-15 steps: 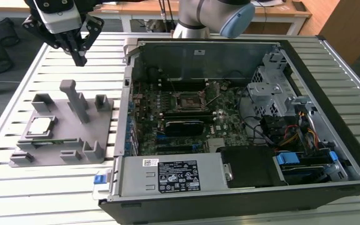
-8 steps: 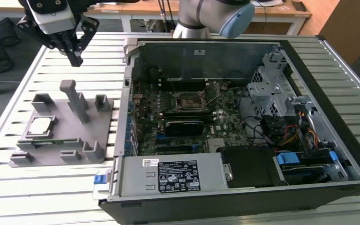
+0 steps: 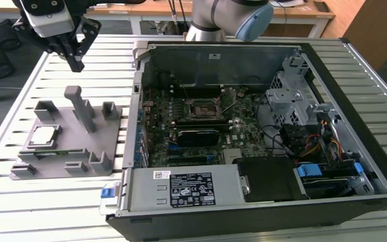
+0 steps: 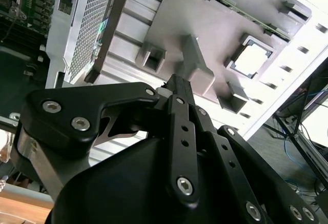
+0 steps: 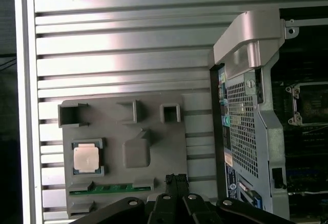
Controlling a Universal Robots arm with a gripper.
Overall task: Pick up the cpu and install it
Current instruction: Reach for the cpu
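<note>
step: reach for pick, cpu (image 3: 44, 135) untouched in grey holder (image 3: 46, 169)
gripper (image 3: 78, 64): clenched, empty, high above
pick needs: opening, centring over cpu

- We are seeing a silver-grey tubular arm (image 3: 205, 20) carrying a pale blue joint cap (image 3: 254, 22).
- We are looking at a black gripper (image 3: 78, 64) under a white-grey wrist housing (image 3: 49, 17).
- We are noticing silver hex screws (image 4: 185, 185) dotting its black linkage bars (image 4: 180, 131).
</note>
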